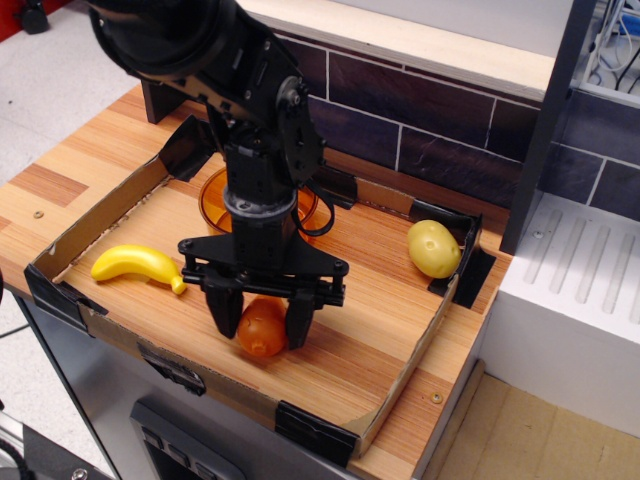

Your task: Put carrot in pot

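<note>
The stubby orange carrot (pixel 262 329) lies on the wooden board near the front edge of the cardboard tray. My gripper (pixel 261 318) is lowered over it, its two black fingers (pixel 226 311) close on either side of the carrot. Whether the fingers press on it I cannot tell. The translucent orange pot (pixel 214 198) stands behind the gripper at the back left of the tray, mostly hidden by the arm.
A yellow banana (pixel 136 266) lies at the left of the tray. A yellow-green round fruit (pixel 433 248) sits at the back right corner. Low cardboard walls (pixel 415 355) ring the board. A dark brick wall stands behind.
</note>
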`<state>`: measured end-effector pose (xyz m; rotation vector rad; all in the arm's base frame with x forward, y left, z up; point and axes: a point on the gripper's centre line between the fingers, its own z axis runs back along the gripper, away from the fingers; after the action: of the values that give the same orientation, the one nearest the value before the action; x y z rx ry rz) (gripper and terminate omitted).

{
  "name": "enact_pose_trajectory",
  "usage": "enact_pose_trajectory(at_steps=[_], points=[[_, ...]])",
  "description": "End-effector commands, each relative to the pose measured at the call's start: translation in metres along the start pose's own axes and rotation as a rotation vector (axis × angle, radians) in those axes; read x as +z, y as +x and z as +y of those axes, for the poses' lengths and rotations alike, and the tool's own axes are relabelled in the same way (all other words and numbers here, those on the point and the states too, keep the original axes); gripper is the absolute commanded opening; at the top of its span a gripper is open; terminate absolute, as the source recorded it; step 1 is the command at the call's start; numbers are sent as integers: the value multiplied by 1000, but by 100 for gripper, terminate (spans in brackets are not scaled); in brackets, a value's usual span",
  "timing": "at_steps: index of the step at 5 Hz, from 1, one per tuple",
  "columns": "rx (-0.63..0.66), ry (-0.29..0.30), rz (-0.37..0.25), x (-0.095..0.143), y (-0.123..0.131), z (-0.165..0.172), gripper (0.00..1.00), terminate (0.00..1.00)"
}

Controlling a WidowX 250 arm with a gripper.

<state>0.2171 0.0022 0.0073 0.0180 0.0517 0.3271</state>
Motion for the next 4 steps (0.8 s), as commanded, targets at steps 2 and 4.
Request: enact_pose_trajectory(at_steps=[2,4], points=[[36,-18,-37,12,1,0,0,0],[63,-134,-56,92,13,-15,0,0]])
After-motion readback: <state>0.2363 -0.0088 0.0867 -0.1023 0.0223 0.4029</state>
